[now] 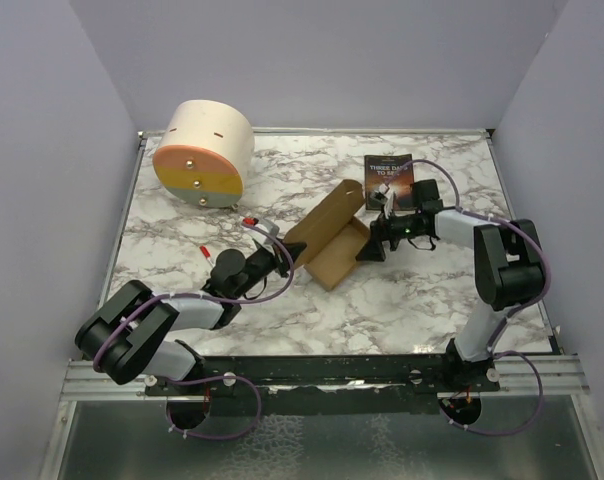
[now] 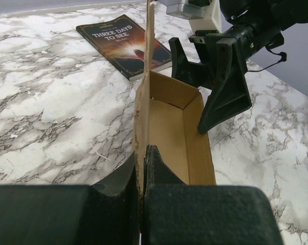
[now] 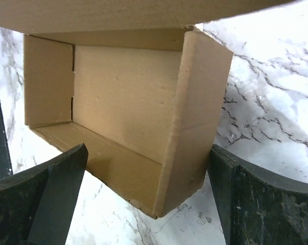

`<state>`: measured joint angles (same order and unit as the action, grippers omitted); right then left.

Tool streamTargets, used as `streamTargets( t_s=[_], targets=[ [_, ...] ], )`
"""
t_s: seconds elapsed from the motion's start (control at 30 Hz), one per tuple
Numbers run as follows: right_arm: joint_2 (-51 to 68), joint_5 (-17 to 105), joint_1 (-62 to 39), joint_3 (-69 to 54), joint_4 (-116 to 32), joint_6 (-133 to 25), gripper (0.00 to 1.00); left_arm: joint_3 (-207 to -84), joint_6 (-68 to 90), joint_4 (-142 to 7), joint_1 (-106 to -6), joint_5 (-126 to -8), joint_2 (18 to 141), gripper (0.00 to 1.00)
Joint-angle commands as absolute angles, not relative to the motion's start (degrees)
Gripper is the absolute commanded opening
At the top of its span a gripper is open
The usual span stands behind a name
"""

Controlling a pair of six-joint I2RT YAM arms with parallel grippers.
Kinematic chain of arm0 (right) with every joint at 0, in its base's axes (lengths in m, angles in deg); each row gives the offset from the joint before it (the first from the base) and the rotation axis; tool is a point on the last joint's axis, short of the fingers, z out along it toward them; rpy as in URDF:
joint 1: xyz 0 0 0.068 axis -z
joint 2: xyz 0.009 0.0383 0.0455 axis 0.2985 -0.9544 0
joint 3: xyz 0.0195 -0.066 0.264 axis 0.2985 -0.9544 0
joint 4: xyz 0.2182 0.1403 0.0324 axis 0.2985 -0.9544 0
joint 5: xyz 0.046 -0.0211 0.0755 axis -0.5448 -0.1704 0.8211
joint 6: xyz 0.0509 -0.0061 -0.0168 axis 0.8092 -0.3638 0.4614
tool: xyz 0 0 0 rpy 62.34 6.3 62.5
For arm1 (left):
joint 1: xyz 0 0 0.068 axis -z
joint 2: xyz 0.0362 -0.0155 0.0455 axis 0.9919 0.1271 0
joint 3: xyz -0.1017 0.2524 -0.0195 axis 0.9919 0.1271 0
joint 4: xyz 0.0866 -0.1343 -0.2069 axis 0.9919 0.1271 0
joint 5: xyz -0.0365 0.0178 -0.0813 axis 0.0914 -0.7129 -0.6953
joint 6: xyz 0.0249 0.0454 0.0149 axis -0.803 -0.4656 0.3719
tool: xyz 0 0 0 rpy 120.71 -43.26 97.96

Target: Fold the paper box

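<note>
The paper box (image 1: 334, 243) sits near the middle of the table (image 1: 432, 295), a little toward its right edge. Its tray is already formed and open upward, and one long panel stands upright along the tray's left side. The box's long axis runs on a diagonal, from the table's near-left corner toward its far-right corner. The left gripper (image 2: 142, 176) is clamped on the near end of the standing panel, the cardboard pinched between its fingers and rising straight up from them. The right gripper (image 1: 372, 232) is at the opposite, far-right end of the tray with its jaws spread wide. One finger is outside the tray's right-hand long wall and the other is past the short end wall, so they flank that corner and hold nothing; whether either one touches the cardboard I cannot tell. The tray therefore lies directly ahead of the right gripper, toward the table's near-left corner, making that arm the nearer one for steadying or pressing the tray while the left brings the panel over it. A dark paperback book (image 1: 387, 175) lies just beyond, toward the far edge.
</note>
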<state>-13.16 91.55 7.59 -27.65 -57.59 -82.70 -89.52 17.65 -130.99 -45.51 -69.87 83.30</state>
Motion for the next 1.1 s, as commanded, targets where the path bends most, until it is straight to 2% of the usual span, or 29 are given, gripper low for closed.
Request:
streamTargets(
  t_s=[0.0,0.13,0.23,0.4,0.5,0.7,0.9,1.07],
  targets=[
    [-9.53,99.75,10.51,-27.78,-55.41,-80.78,0.99,-91.44,16.38,-129.68,-45.9,-71.48,83.52,0.0],
    [-6.58,103.48,13.73,-27.93,-57.07,-84.7,0.99,-93.15,14.76,-124.84,-46.55,-73.45,83.34,0.0],
    [-3.62,102.19,14.27,-28.23,-61.42,-95.24,0.99,-94.46,14.14,-121.54,-47.32,-74.92,83.04,0.0],
    [3.98,102.02,14.38,-34.16,-59.45,-106.48,0.99,-96.64,13.43,-116.59,-48.28,-77.44,82.72,0.0],
    [4.63,101.79,14.57,-34.94,-59.27,-107.68,0.99,-97.86,13.35,-114.31,-48.42,-78.14,82.41,0.0],
    [-2.27,105.73,16.81,-27.97,-69.15,-107.56,0.99,-98.29,13.38,-111.05,-48.55,-77.8,80.47,0.0],
    [-3.89,99.34,18.0,-27.65,-66.99,-103.1,0.99,-97.28,11.58,-110.86,-48.51,-77.13,77.89,0.0],
    [-0.94,101.54,18.77,-29.77,-66.86,-107.47,1.0,-97.72,9.91,-108.24,-48.51,-76.66,76.03,0.0]
  ],
)
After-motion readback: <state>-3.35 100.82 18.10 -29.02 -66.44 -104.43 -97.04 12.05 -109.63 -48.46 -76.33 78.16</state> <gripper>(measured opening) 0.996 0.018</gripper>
